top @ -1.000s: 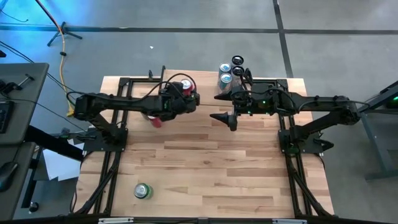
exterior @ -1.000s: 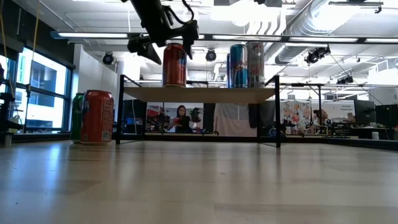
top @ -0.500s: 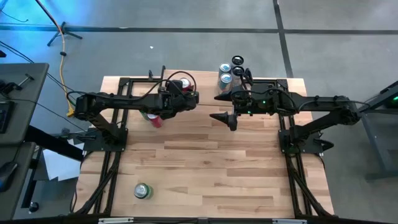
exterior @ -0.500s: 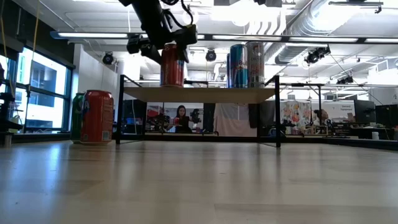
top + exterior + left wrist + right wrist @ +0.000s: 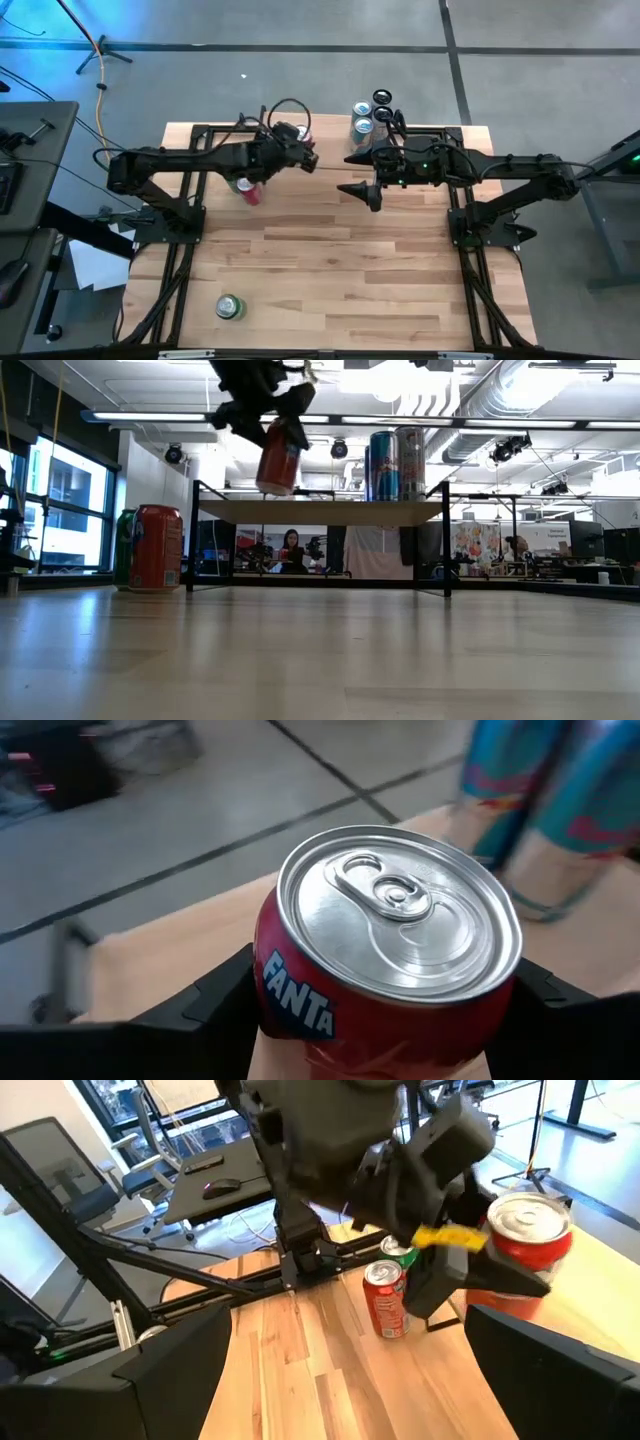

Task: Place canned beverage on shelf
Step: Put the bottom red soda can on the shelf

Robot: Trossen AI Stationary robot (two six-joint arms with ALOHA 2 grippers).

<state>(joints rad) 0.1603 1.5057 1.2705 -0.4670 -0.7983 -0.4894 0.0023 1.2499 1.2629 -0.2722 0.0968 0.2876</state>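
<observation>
Now the left gripper (image 5: 262, 400) has its fingers clamped on the red Fanta can with a silver top (image 5: 278, 456) and has lifted it, tilted, just off the light-wood shelf on black metal legs (image 5: 320, 511), where it stood upright a moment ago. That undoes a placement. The right gripper (image 5: 362, 175) waits beside the shelf, fingers wide.

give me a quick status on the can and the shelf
Left tool clamped on red Fanta can, tilted, just above the shelf. Right tool open, waiting alongside. Four tall cans on shelf's far end, clear.
</observation>
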